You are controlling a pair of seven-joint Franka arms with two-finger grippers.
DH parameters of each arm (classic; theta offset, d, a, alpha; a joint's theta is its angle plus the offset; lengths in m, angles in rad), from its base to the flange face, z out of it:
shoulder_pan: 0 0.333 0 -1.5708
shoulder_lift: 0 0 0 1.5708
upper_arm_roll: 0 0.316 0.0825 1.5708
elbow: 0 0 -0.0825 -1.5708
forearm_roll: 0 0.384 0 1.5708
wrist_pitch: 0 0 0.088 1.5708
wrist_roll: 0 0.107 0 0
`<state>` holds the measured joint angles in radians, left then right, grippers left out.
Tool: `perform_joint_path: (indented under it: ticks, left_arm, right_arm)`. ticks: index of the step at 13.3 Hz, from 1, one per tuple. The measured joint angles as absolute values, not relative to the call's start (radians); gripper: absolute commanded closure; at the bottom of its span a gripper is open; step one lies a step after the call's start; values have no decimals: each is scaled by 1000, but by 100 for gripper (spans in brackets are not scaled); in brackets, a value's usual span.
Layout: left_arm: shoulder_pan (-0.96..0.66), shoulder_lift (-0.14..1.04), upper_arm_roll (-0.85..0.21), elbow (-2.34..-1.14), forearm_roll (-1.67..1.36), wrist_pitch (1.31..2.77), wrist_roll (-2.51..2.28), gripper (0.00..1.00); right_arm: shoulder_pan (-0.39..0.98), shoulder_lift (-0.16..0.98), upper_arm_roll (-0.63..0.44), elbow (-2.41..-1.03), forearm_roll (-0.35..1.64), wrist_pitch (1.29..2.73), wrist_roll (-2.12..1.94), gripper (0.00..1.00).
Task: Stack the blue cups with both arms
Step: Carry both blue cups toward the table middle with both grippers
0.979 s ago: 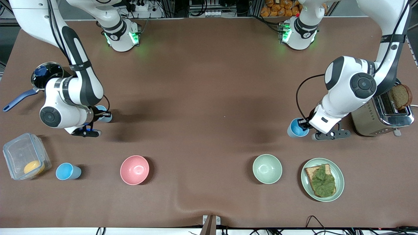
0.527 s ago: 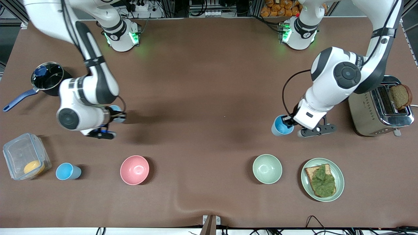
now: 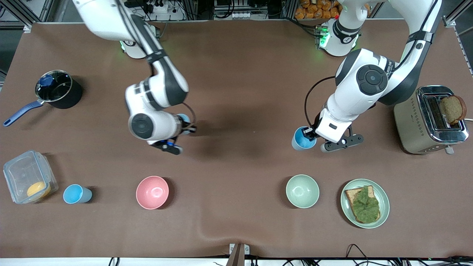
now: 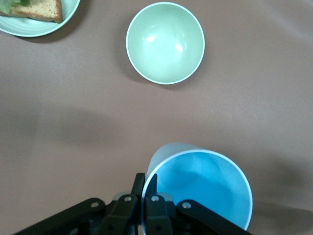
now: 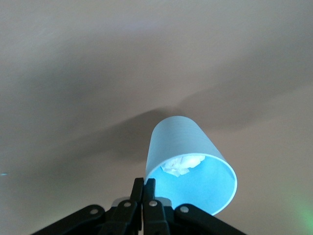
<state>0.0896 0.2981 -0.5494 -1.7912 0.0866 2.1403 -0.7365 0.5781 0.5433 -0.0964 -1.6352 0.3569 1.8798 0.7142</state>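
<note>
- Step in hand: the carry. Each arm has a blue cup lifted by the rim, bringing them together over mid-table.
- Left gripper, at centre right of the front view, pinches the rim of a bright cup; in the left wrist view its fingers are pressed onto the cup wall.
- Right gripper, at centre left, pinches a paler cup with something white inside.
- Next, I judge, one cup must be aligned over the other, mouths up, and lowered in.
- Count: three blue cups, the third standing at lower left; two bowls, pink and green; one plate, toaster, pot, box.
</note>
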Motion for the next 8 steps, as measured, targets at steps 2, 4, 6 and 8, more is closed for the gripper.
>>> perform_joint_path:
  ticks: [2, 4, 6, 8]
  left_arm:
    - [91, 307, -548, -1791, 87, 2136, -737, 100]
    - [91, 317, -548, -1790, 87, 2136, -743, 100]
    - [88, 320, -549, -1790, 87, 2136, -752, 100]
    - [88, 320, -549, -1788, 87, 2136, -753, 100]
  right_arm:
    - [627, 600, -97, -1580, 383, 1927, 787, 100]
    - [661, 638, -97, -1559, 420, 1984, 821, 100]
    - [687, 656, -97, -1553, 432, 2001, 837, 83]
    - [693, 661, -98, -1552, 432, 2002, 839, 0]
